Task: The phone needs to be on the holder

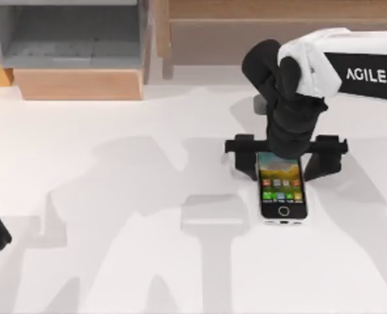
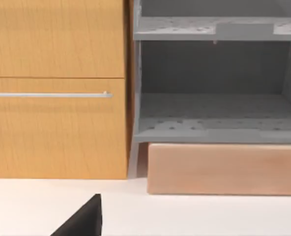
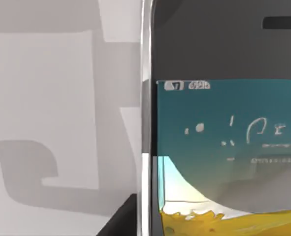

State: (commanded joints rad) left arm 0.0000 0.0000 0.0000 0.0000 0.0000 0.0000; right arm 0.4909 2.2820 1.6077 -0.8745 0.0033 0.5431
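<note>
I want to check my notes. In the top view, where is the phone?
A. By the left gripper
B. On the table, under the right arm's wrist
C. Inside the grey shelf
B: the phone lies face up on the white table, its upper end under the right arm's wrist.

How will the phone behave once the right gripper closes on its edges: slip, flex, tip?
The phone looks like a rigid slab lying face up on the table, so flex is unlikely. Its rim looks glossy in the right wrist view, so it may slip under a light pinch. Being thin, it would probably slide rather than tip. The right gripper sits over its top end.
</note>
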